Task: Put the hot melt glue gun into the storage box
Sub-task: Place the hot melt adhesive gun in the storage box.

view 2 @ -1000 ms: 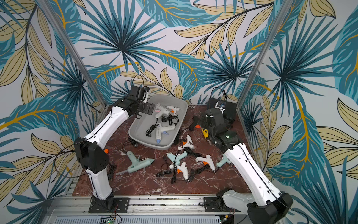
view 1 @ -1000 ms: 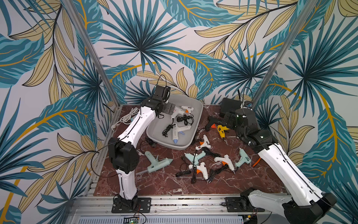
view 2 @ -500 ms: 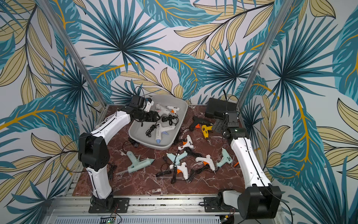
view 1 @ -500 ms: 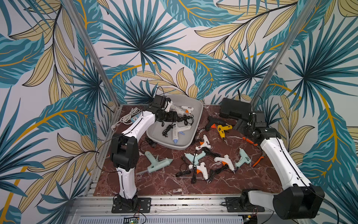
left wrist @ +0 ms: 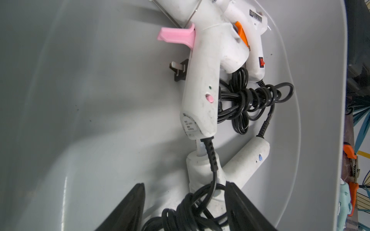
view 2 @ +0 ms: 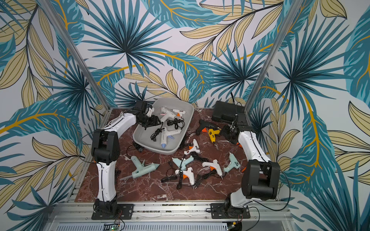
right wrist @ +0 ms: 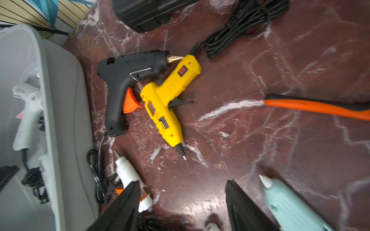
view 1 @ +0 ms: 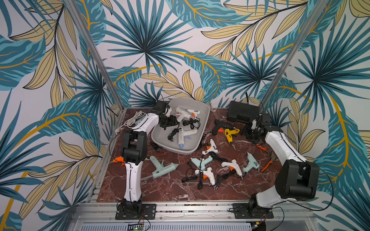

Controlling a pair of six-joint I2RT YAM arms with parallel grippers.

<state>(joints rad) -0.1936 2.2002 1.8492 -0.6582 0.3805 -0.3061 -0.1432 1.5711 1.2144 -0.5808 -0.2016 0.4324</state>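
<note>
Workcell from above and from both wrists. The left arm (view 1: 132, 174) rises upright from its base at the near left edge of the surface (view 1: 160, 190) and folds at the elbow. Its forearm reaches back to the storage box (view 1: 160, 137), with the wrist bent over the box's left rim. The left fingers (left wrist: 130, 210) hang inside the box, spread and closed on nothing. A coiled black cord (left wrist: 186, 216) lies between them; whether they touch it cannot be told.

Three glue guns lie in the box:
- a blue-nozzled white gun (view 1: 183, 137), nearest the fingers;
- a pink-triggered white gun (left wrist: 202, 80);
- an orange-triggered white gun (left wrist: 254, 40), against the far wall.

The right arm (view 1: 280, 146) is folded low at the near right, and its white link slants back towards the black case (view 1: 243, 114). The right fingers (right wrist: 124, 208) are likewise spread and hold nothing, over bare surface. A small white gun (right wrist: 130, 176) lies beside one of them and a mint gun (right wrist: 290, 204) beside the other. Ahead of them, apart, lie the yellow gun (right wrist: 166, 100) and the black gun (right wrist: 128, 80), which touch each other outside the box. Orange-handled pliers (right wrist: 320, 106) lie to one side.
</note>
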